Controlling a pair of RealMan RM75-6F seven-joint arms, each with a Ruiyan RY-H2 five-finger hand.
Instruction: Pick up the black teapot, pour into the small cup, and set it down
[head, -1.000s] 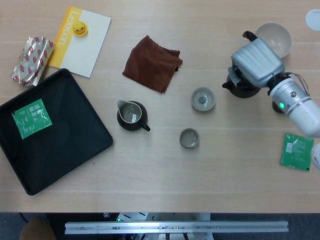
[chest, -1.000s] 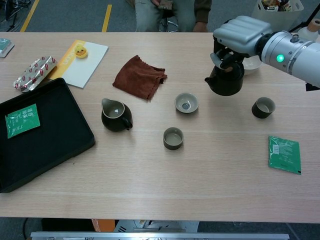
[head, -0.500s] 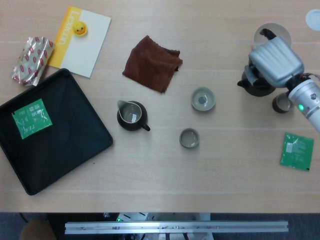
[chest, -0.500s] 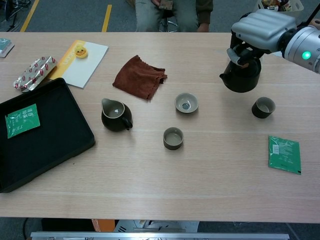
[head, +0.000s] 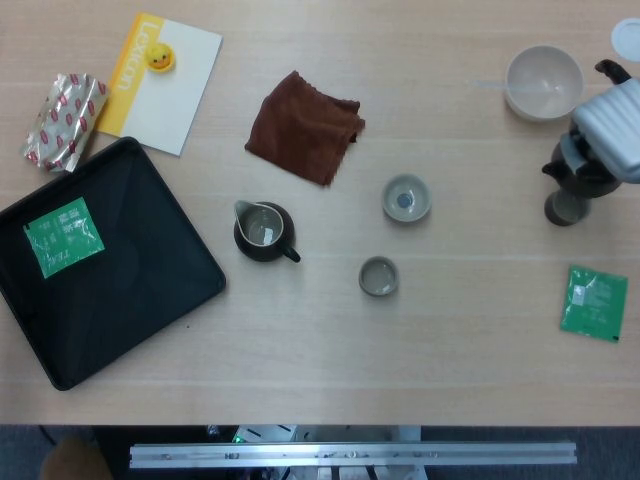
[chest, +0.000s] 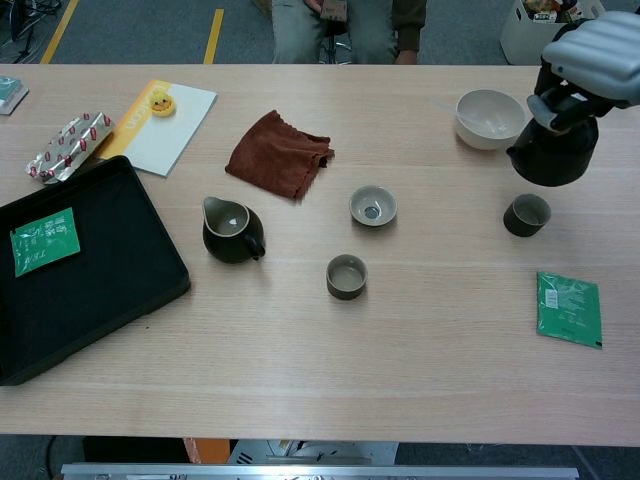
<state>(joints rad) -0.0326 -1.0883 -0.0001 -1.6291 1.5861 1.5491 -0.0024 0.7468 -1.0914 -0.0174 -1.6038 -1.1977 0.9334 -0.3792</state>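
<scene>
Holding the teapot (chest: 553, 157) from above, our right hand (chest: 597, 52) carries it at the table's far right edge. We judge the dark cup (chest: 526, 214) sits just below and right of the spout. Left hand unseen.

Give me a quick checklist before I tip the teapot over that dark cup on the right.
1. Right hand grips the teapot: ok.
2. Teapot off the table: ok in the chest view.
3. Teapot roughly upright, nothing spilling: ok.
4. Dark cup upright, mouth open: ok.
5. Spout over the cup: cannot tell; it points toward the white bowl.
6. Green packet away from the cup: ok.
</scene>
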